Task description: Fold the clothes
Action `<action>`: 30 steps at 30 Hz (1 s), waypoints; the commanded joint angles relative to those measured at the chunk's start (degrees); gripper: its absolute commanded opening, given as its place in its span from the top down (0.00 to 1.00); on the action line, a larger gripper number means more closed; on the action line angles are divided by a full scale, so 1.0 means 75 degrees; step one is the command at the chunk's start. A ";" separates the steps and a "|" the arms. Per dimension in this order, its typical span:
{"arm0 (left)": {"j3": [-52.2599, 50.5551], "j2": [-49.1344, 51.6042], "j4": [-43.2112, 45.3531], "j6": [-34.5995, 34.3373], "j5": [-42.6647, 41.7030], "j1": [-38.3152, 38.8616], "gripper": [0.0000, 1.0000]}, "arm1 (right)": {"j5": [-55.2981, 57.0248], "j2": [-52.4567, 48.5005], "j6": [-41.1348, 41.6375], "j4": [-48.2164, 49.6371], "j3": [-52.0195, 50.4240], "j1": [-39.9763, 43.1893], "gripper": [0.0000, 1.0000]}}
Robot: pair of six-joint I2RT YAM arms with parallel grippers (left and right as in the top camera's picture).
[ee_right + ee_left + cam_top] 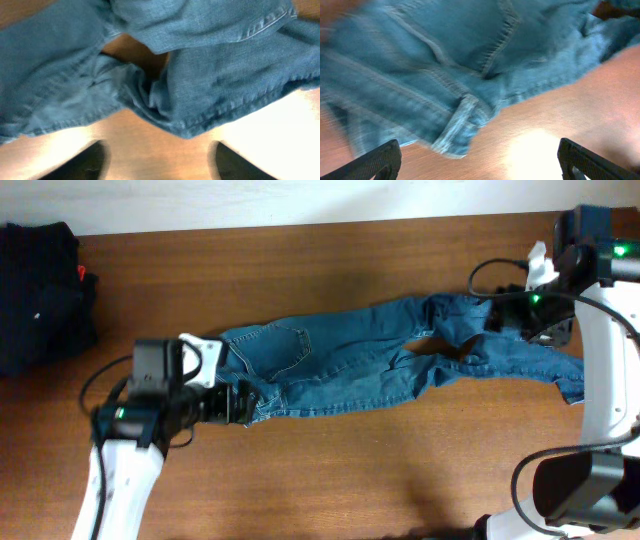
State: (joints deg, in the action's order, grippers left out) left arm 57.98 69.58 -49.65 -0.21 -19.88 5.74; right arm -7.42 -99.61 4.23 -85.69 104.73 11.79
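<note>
The left gripper [240,402] sits at the waist end of the jeans [340,365], just at the near corner of the waistband. In the left wrist view its fingers [380,160] stand wide apart, open, with only bare counter [350,470] between them. The waistband edge and a belt loop [457,122] lie just ahead of the tips, and the fingers hold nothing.

The right gripper [500,318] is over the opposite end of the jeans, above the lower legs. In the right wrist view its fingers [90,160] are blurred dark shapes set apart, open, with counter wood showing between them. A rumpled fold of denim lies just ahead of them, and no cloth shows between the tips.

The jeans lie unfolded and stretched lengthwise across the middle of the counter, waist toward the left arm and legs toward the right arm. A back pocket [285,345] faces up near the waist. The legs run side by side and bunch into wrinkles near the right gripper, where a small patch of counter shows through between them. One leg trails on past that gripper toward the counter's right edge.

Well beyond the waist end, at the far left corner, lies a black garment pile [40,290] with a small red tag [82,275], apart from the jeans.
</note>
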 commanded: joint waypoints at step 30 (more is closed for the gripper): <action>0.0408 0.1166 0.0551 -0.0003 -0.0329 0.0927 0.01 | -0.0440 -0.0038 -0.0181 0.4567 -0.5042 -0.0172 0.96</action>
State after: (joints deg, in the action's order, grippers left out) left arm 59.79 78.39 -45.45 -0.23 -24.21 10.94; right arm -10.02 -99.61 3.29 -51.59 69.25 11.03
